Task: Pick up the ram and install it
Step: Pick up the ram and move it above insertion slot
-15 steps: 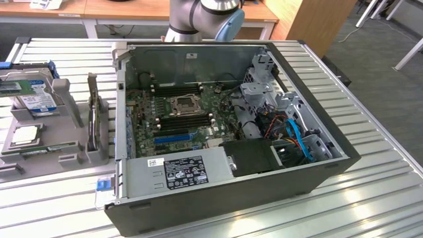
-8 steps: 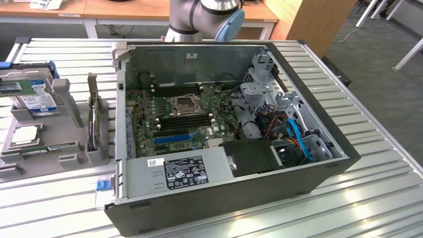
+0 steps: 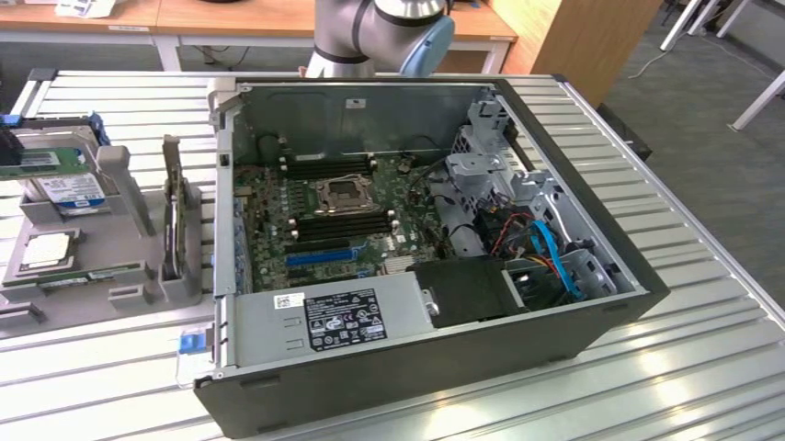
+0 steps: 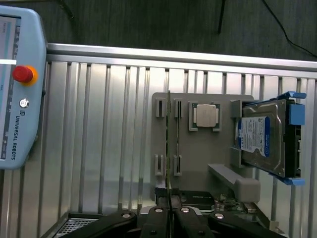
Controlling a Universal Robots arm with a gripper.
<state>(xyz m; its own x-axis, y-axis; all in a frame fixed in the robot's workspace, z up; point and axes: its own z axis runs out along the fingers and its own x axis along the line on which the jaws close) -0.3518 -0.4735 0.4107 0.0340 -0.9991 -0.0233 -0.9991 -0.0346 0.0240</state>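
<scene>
Exterior view: ram (image 3: 96,274) sits in holder (image 3: 96,231) beside open computer case (image 3: 429,367)

At the exterior view's left, a grey holder on the slatted metal table (image 3: 687,367) carries a blue-labelled hard drive (image 3: 72,190) and a square silver processor (image 3: 43,249). Just beside the processor, the thin green ram stands on edge between small brackets. To the right of the holder lies the open computer case, its green motherboard (image 3: 325,216) exposed. The robot arm (image 3: 381,32) rises behind the case's far wall. In the wrist view, the gripper (image 4: 169,218) has its two fingers closed on a ram. Another ram is seen edge-on in the holder near the processor and hard drive. A pale blue teach pendant (image 4: 17,89) with a red button shows over the table's slats.
</scene>
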